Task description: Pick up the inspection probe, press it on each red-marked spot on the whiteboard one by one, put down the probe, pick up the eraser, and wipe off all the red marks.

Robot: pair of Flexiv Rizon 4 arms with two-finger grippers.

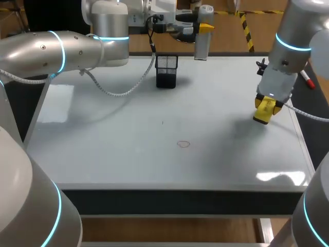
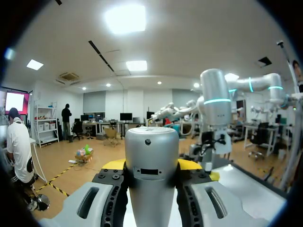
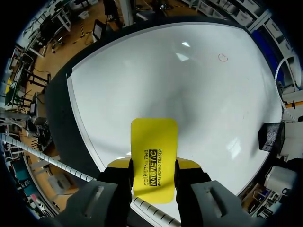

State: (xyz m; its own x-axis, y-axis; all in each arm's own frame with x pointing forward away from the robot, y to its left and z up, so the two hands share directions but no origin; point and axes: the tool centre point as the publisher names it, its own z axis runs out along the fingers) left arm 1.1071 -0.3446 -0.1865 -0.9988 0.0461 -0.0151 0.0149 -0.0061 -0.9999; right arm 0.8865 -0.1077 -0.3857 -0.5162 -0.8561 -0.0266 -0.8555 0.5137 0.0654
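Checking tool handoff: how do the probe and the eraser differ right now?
Probe is a silver cylinder, eraser a flat yellow block. Probe is at the whiteboard's far edge, eraser at its right side. Both are gripped: probe by left gripper, eraser by right gripper.

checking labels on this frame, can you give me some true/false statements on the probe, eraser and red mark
1. The right gripper is shut on the yellow eraser. True.
2. The eraser sits on the red circle. False: it is held well apart from the circle, toward the right arm's side of the whiteboard.
3. One red circle shows on the whiteboard. True.
4. The left gripper is empty. False: it is shut on the silver probe.
5. The black mesh holder lies tipped over. False: it stands upright near the far edge.
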